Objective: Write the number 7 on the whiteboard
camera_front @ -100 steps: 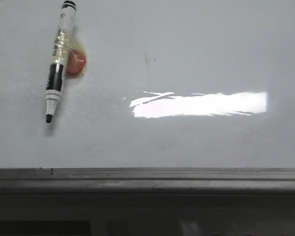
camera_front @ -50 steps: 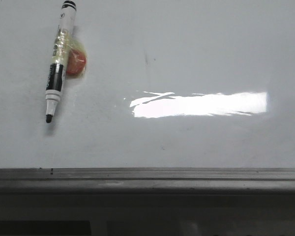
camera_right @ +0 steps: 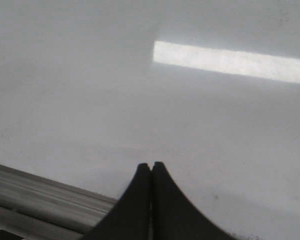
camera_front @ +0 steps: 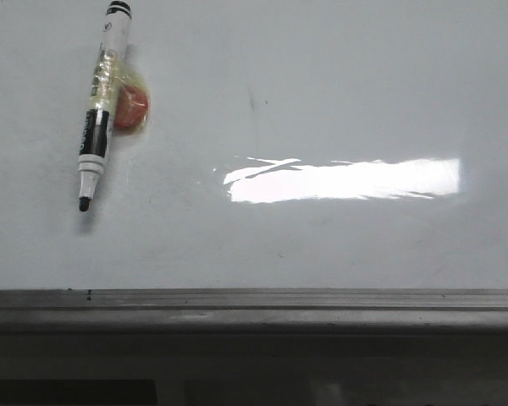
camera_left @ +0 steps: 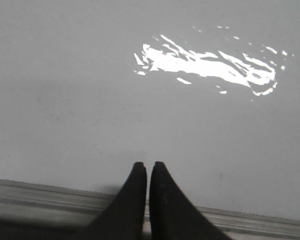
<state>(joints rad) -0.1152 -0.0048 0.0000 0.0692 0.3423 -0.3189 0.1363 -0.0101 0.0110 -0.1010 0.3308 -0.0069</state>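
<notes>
Whiteboard (camera_front: 339, 85): it lies flat and fills the front view, with its rail (camera_front: 254, 298) along the near edge and a glare patch (camera_front: 343, 180) right of centre. No 7 is drawn on it yet; only faint smudges show. The marker (camera_front: 100, 106) lies uncapped on the board, well left of the glare, tip toward the rail, with a red blob (camera_front: 131, 110) touching its barrel.

The left end effector (camera_left: 147, 167) is clenched on nothing, its fingers nearly touching, and hangs over the board just inside the rail. The right end effector (camera_right: 151, 166) is likewise clenched and empty, also near the rail.

The step in hand looks like fetching the marker. To do it well, I judge the left arm should open first, come down across the barrel between the blob and the tip, and grip firmly enough that the pen cannot twist when pressed to the board.
</notes>
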